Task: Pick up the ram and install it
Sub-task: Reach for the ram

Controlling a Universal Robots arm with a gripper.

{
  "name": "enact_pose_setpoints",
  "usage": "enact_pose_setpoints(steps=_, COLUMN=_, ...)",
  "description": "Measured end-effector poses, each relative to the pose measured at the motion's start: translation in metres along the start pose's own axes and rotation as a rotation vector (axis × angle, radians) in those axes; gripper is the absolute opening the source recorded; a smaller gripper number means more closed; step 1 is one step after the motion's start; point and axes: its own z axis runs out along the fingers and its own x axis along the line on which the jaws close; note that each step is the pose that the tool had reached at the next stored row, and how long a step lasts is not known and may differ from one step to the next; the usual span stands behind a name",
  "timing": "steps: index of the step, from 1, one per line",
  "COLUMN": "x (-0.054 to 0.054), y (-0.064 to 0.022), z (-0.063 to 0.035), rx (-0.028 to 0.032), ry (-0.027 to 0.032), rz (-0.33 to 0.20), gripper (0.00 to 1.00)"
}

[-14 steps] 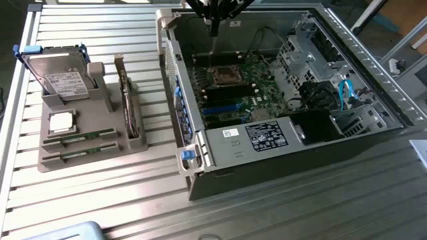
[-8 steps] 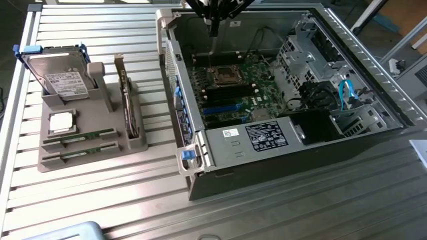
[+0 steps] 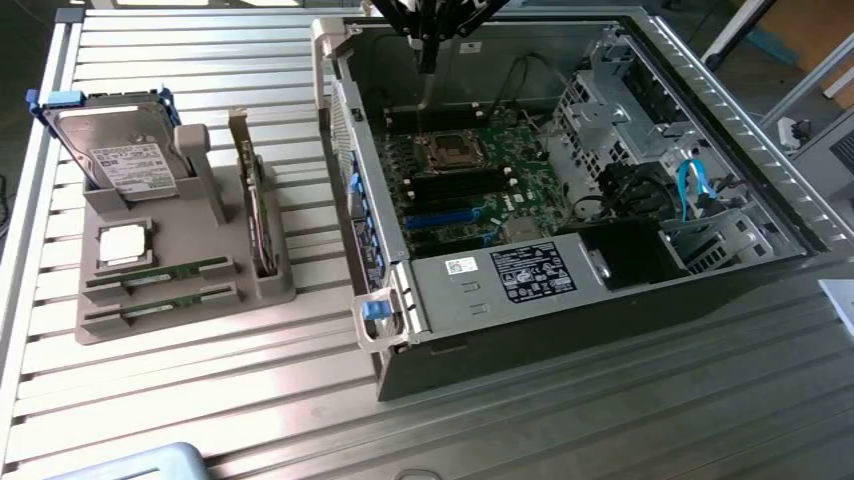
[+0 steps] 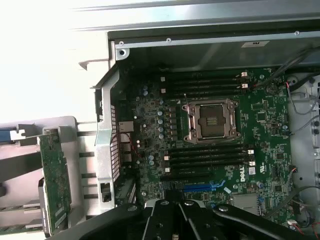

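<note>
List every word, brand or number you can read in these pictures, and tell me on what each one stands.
"DELL": white print on the motherboard, near the blue slot.
Power supply label: dense print, too small to read.
Hard drive label: too small to read.
White sticker on the case wall: blurred, unreadable.

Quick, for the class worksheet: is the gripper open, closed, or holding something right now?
Gripper: closed, nothing visibly held, over the open computer case; the ram lies in the grey holder.
</note>
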Motion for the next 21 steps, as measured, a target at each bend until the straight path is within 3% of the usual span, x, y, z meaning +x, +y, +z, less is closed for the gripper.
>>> enact_pose_setpoints(steps=3, x=0.007, y=-0.0005, z=-0.0001, rx=-0.0002, ry=0.0000, rz=0.000, gripper=0.11)
enact_pose_setpoints(steps=10, x=0.035, y=-0.0026, z=-0.0005, rx=-0.0003, ry=-0.0001, rz=0.000, gripper=0.11)
enact_pose_setpoints(steps=13, x=0.069, y=-0.0052, z=-0.0013, rx=-0.0003, ry=-0.0001, rz=0.000, gripper=0.11)
enact_pose_setpoints(steps=21, x=0.142, y=-0.0107, z=-0.0031, rx=-0.0002, ry=0.0000, rz=0.000, gripper=0.11)
